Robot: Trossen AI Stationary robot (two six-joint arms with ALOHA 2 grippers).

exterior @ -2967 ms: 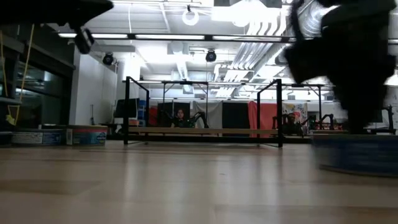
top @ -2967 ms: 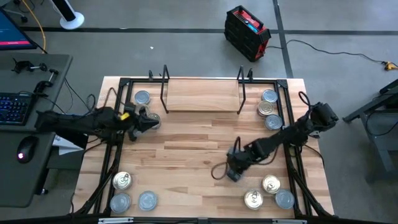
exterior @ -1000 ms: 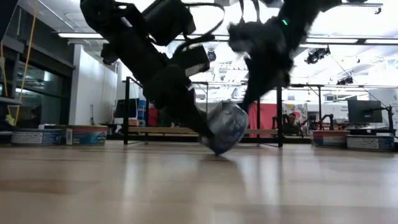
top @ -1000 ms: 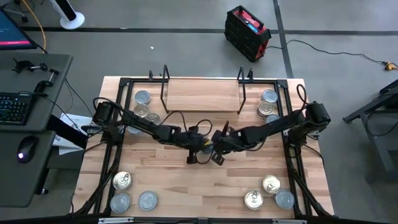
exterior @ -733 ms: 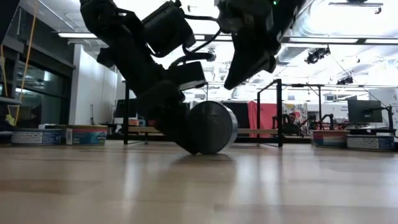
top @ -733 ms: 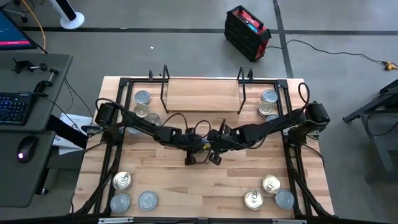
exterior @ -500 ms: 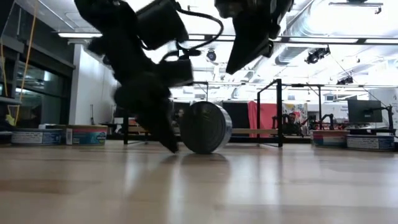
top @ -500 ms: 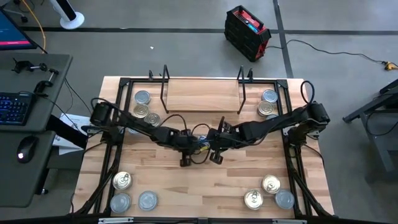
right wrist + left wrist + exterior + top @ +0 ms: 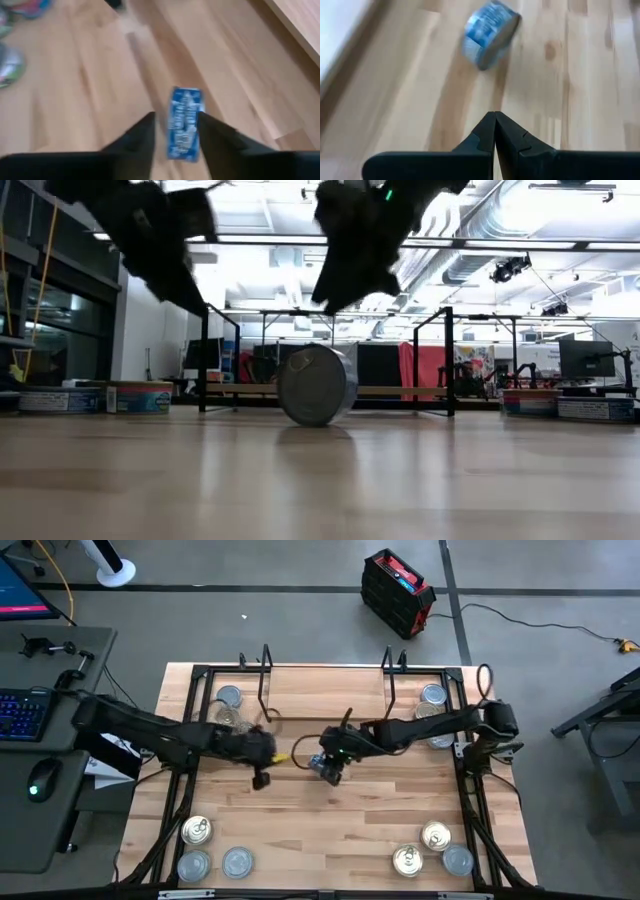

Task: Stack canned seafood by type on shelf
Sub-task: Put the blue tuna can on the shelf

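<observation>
A silver-blue tin (image 9: 317, 385) of canned seafood stands on its edge on the tabletop, near the middle (image 9: 326, 766); nothing holds it. My right gripper (image 9: 176, 135) hovers just above it, open, one finger on either side, with a gap to the tin in the low view. My left gripper (image 9: 495, 131) is shut on nothing and sits to the tin's left (image 9: 261, 779), raised off the table. The shelf (image 9: 325, 695), a light board on black wire uprights, stands at the far edge.
More tins lie in groups at the far left (image 9: 232, 710), far right (image 9: 432, 705), near left (image 9: 205, 850) and near right (image 9: 430, 850). A black frame (image 9: 190, 790) runs along the table's sides. Bare wood lies between the tin and the near edge.
The tin, tilted between both grippers a second ago, now stands free on its edge and has rolled slightly toward the table's left. My left gripper has pulled away toward the left edge and risen. My right gripper has lifted and shifted toward the far left, over the tin.
</observation>
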